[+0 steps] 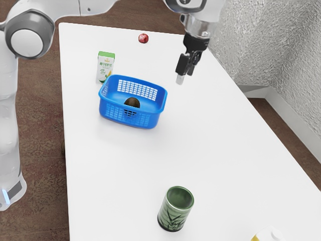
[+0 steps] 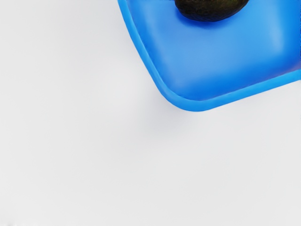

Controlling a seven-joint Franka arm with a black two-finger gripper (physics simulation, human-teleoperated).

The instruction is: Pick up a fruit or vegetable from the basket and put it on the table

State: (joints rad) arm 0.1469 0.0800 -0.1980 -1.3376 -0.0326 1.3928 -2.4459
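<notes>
A dark, rounded fruit [image 1: 132, 102] sits in a blue basket [image 1: 150, 119] on a white desk [image 1: 115, 165]; picking and placing remain. I can't tell whether my jaws are released or clenched.

Long white table [image 1: 115, 175], smooth top, rounded corner at far end, stretching across mottled reddish-brown floor [image 1: 37, 201]. Rough-textured pale grey wall [image 1: 271, 45] rising at exterior view's right, plain whitish baseboard [image 1: 296, 118] along foot, narrow strip of same brown floor between baseboard and table edge. Soft, even light on tabletop in both views.
</notes>
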